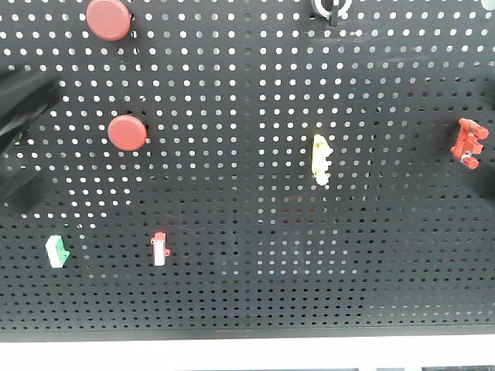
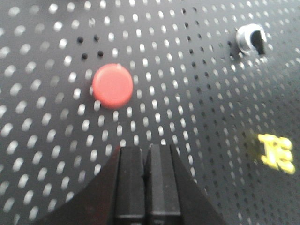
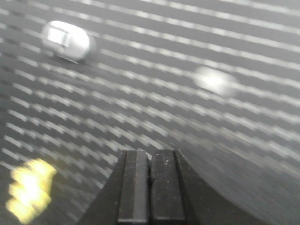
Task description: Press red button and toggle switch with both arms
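Note:
Two round red buttons are on the black pegboard (image 1: 247, 294), one at the top left (image 1: 108, 18) and one below it (image 1: 127, 133). A silver toggle switch (image 1: 331, 6) sits at the top edge. My left arm (image 1: 23, 108) is a dark blur at the left edge. In the left wrist view, my left gripper (image 2: 146, 150) is shut and empty, just below a red button (image 2: 112, 86), with the toggle switch (image 2: 251, 40) at the upper right. My right gripper (image 3: 150, 152) is shut and empty. Its view is motion-blurred, with a silver blob (image 3: 65, 40) at the upper left.
A yellow part (image 1: 320, 159) is mounted mid-board; it also shows in the left wrist view (image 2: 276, 152) and in the right wrist view (image 3: 28, 190). A red part (image 1: 469, 143) is at the right edge. A green-white switch (image 1: 56, 251) and a red-white switch (image 1: 159, 249) sit lower left.

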